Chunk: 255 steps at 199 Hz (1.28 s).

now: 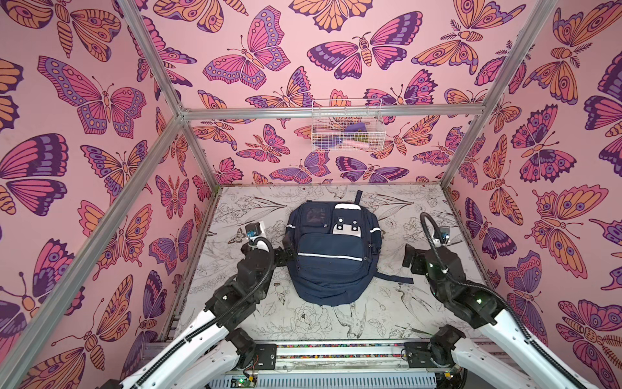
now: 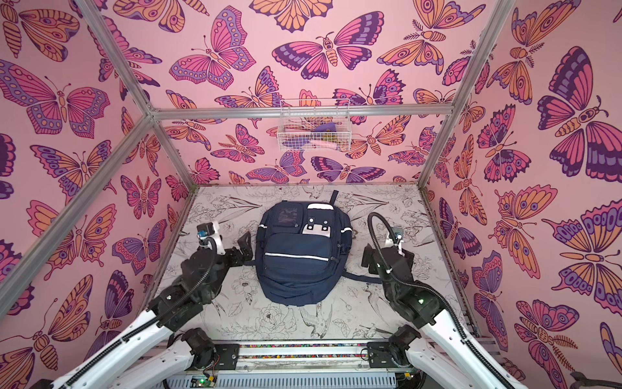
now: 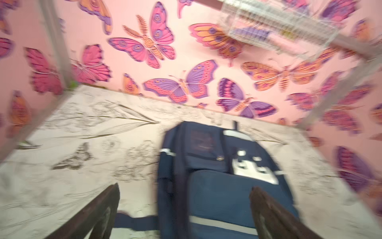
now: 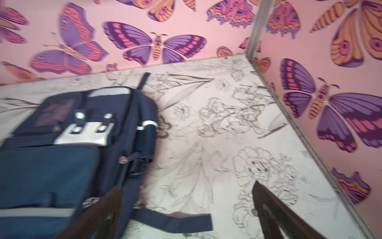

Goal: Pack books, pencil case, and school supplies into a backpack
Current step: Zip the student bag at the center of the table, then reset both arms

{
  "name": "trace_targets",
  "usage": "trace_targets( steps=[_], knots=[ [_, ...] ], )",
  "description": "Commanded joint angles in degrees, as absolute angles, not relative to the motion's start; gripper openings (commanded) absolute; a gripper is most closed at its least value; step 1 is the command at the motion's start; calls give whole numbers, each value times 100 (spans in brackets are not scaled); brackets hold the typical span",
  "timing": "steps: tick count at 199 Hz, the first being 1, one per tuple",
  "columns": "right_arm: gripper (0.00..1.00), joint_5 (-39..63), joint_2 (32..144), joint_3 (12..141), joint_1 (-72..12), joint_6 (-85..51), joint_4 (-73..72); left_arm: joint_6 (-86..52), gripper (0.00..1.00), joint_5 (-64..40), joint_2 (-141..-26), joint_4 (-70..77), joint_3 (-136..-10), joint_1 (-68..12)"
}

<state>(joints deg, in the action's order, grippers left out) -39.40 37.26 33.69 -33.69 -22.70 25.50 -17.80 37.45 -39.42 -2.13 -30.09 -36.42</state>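
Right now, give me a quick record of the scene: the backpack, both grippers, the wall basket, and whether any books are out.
backpack: navy, lying front-up in the middle of the table, looks closed
left gripper: open, empty, close beside the backpack
right gripper: open, empty, apart from the backpack's other side
wire basket: on the back wall, holds purple and pink items, too small to identify
books: none in view

Left pincer (image 3: 185, 188) and right pincer (image 4: 187, 186) gape wide.

Both top views look down from high; wrist views sit low, sharing the backpack (image 3: 215, 192).
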Motion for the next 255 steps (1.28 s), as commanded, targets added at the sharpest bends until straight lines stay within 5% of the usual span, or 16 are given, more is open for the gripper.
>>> trace_targets(
  steps=[1, 21, 52, 63, 105, 145, 154, 165, 179, 255],
  knots=[
    [99, -5620, 3493, 2233, -3242, -1570, 969, -194, 100, 4967, -3854, 1435, -1964, -2837],
    [99, -6132, 3593, 1932, -2521, -1911, 534, -883, 100, 4381, -4297, 1255, -1617, -1464],
    [99, -5514, 4657, 1428, -1440, -1564, -1288, -1100, 100, 3431, -5976, 2426, -1538, -185],
    [99, -5218, 5140, 1518, -1298, -1631, -1409, -1079, 99, 2291, -6386, 2948, -1551, 62],
    [99, -2675, 6970, 1586, -1053, -543, -4204, -862, 99, 1060, -7758, 4494, -1772, 458],
    [99, -785, 7922, 2545, -383, -84, -3569, -173, 99, -467, -8564, 5039, -2006, 471],
    [99, -511, 8406, 2335, -259, -81, -4378, -154, 98, -428, -9006, 5959, -1943, 456],
    [99, -267, 8939, 2002, -92, -221, -5805, -277, 99, -239, -8654, 4797, -2119, 415],
    [99, -224, 8546, 2301, 0, -279, -4455, -149, 99, -46, -8941, 5603, -1970, 299],
    [99, -155, 8615, 2337, 42, -321, -4567, 27, 99, 743, -8897, 5544, -1965, -35]
  ],
)
